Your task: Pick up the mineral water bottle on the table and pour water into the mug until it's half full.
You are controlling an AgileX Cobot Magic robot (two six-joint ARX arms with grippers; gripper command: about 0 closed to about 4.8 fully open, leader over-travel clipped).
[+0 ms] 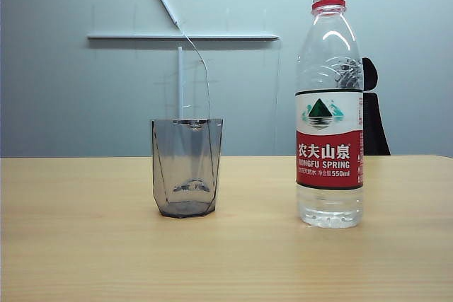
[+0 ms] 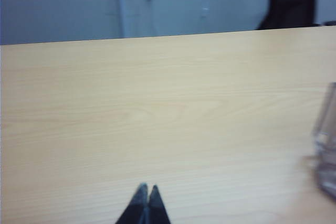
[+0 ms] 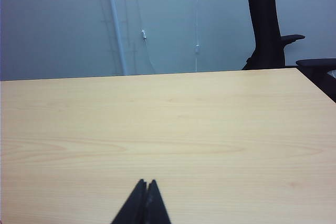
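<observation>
The mineral water bottle (image 1: 330,104) stands upright on the light wood table (image 1: 85,245), right of centre in the exterior view, uncapped, with a red neck ring and a red-and-white label. The smoky-grey mug (image 1: 187,167) stands to its left, a hand's width away, and looks empty. Neither arm shows in the exterior view. In the left wrist view my left gripper (image 2: 148,188) is shut with nothing in it, over bare table (image 2: 157,108), and a blurred clear vessel (image 2: 326,145), either the mug or the bottle, sits at the frame's edge. My right gripper (image 3: 146,183) is shut and empty over bare table (image 3: 168,124).
A grey wall with thin white rods (image 1: 182,36) runs behind the table. A black office chair (image 3: 265,24) stands past the table's far edge, and it shows behind the bottle as a dark shape (image 1: 374,118).
</observation>
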